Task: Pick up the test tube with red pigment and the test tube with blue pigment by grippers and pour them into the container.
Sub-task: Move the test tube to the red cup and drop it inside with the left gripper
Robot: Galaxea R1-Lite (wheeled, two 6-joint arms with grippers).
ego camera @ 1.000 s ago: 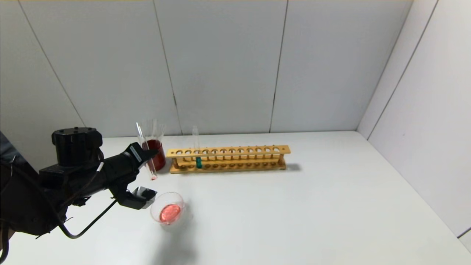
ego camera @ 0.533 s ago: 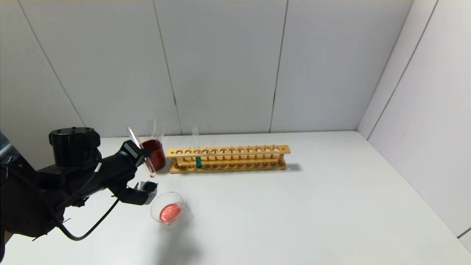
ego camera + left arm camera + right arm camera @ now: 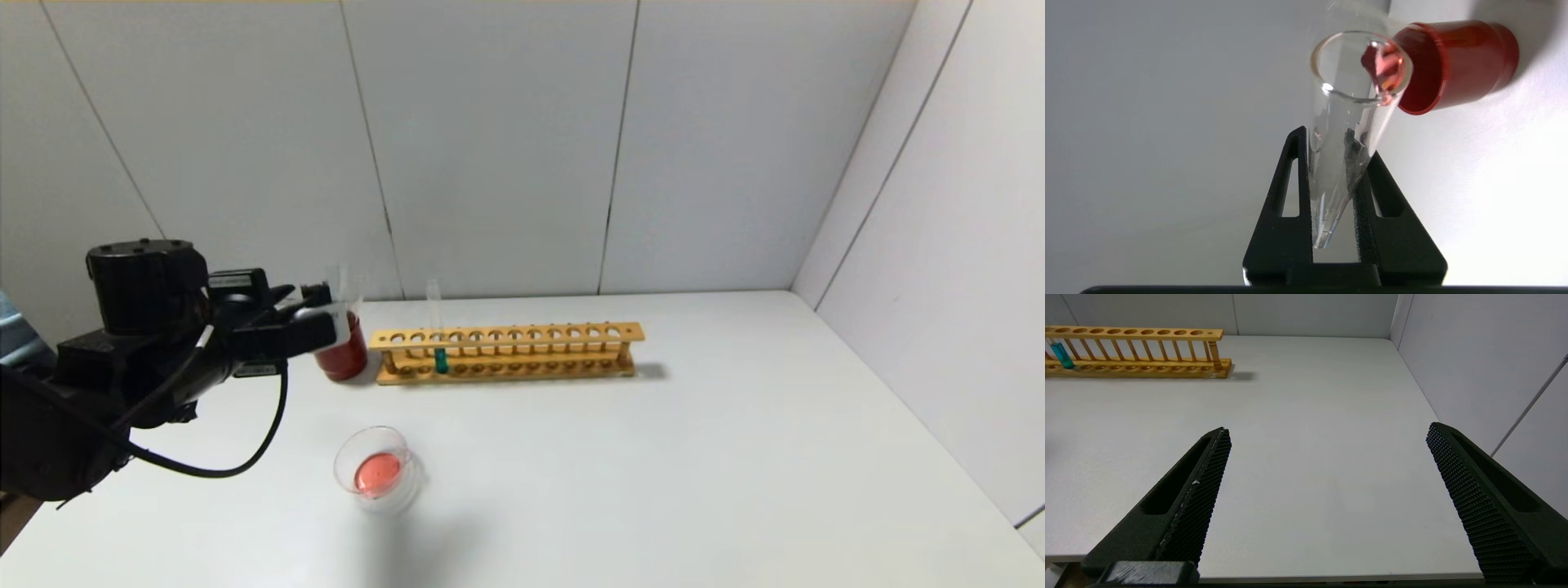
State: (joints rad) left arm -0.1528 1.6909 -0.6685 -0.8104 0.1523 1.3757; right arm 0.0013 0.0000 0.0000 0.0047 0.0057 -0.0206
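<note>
My left gripper [image 3: 1335, 143] is shut on the test tube with red pigment [image 3: 1339, 134], a clear tube that looks nearly empty, with only a red smear at its open mouth. In the head view the left gripper [image 3: 320, 320] hangs level beside the dark red cup [image 3: 343, 355]. The container [image 3: 371, 469], a low glass dish, stands nearer the front of the table with red liquid in it. The test tube with blue pigment [image 3: 439, 336] stands upright in the wooden rack [image 3: 522, 335], near its left end. My right gripper [image 3: 1327, 430] is open over the table's near right edge.
The red cup [image 3: 1457, 65] lies just past the held tube's mouth, and clear tubes [image 3: 341, 282] stand in it. The rack [image 3: 1139, 332] runs along the back of the white table [image 3: 653, 457]. Wall panels close in the back and the right.
The left gripper has risen and swung back from above the dish to the red cup. The held tube went from nearly upright to lying nearly level across the gripper's fingers.
</note>
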